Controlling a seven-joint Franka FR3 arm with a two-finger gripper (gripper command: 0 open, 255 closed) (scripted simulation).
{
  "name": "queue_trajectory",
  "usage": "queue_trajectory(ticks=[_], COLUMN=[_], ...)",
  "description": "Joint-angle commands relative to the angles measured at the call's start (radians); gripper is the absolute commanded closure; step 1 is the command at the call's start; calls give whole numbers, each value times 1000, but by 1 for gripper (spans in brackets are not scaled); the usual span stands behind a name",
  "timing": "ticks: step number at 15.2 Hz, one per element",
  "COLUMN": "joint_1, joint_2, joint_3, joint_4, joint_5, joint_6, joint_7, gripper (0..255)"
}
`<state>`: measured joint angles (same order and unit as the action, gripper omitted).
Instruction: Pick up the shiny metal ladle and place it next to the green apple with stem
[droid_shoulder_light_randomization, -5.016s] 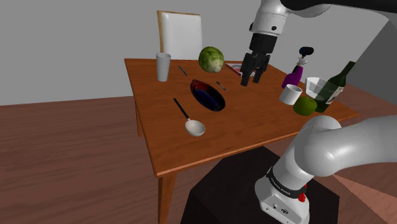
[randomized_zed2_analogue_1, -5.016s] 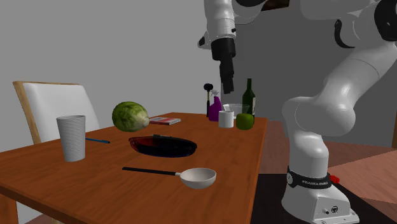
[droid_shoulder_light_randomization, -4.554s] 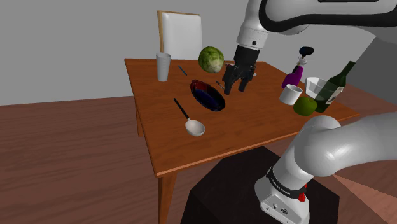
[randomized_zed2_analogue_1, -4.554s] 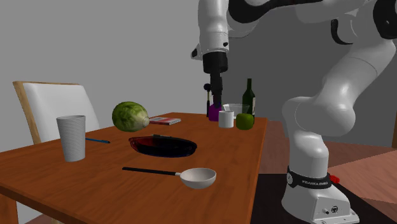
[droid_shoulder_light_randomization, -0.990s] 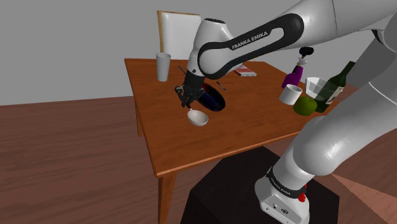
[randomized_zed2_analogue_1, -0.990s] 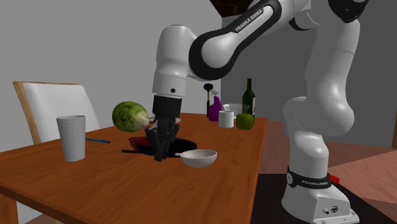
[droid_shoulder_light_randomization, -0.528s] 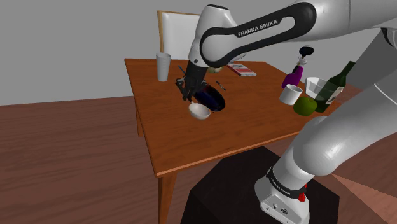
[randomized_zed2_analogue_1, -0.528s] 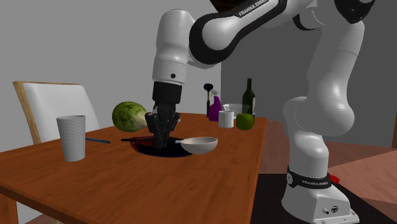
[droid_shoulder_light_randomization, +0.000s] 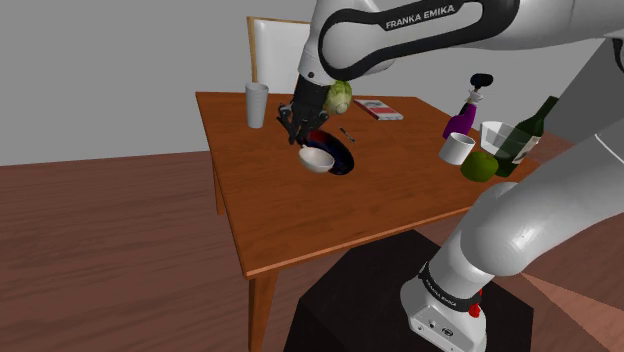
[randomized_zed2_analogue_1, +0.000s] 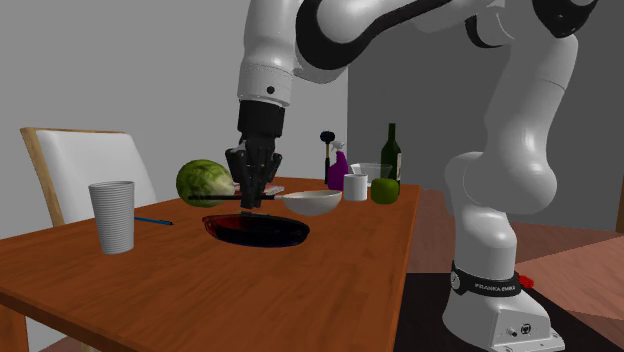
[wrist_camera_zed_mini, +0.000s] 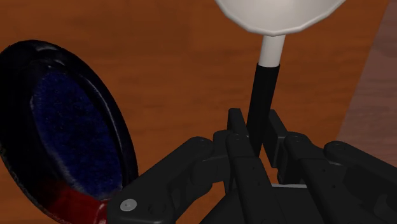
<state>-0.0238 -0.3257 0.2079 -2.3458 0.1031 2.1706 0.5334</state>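
Wood table (droid_shoulder_light_randomization: 300, 225), wood floor, grey wall. Shoulder view, L to R: white cup (droid_shoulder_light_randomization: 257, 104); gripper (droid_shoulder_light_randomization: 297, 135) clamped tight on ladle (droid_shoulder_light_randomization: 317, 160) by its black handle, pale round bowl held clear of the table over glossy dark oval dish (droid_shoulder_light_randomization: 342, 157); white mug (droid_shoulder_light_randomization: 457, 149); green apple (droid_shoulder_light_randomization: 479, 166), well apart from ladle.

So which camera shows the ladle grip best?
The wrist view: the tool clasps the ladle handle close up. The second exterior view shows it off the table; the shoulder view, by the dark dish.
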Motion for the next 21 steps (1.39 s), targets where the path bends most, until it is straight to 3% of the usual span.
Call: queue_trajectory(ticks=[1, 7, 21], joint_1=[-1, -2, -127], joint_2=[-10, -27, -130], joint_3=[-3, -8, -270], joint_4=[18, 79, -13], joint_5=[0, -2, -53], joint_6=[-29, -107, -140], joint_7=[-2, 0, -354], gripper=[255, 255, 255])
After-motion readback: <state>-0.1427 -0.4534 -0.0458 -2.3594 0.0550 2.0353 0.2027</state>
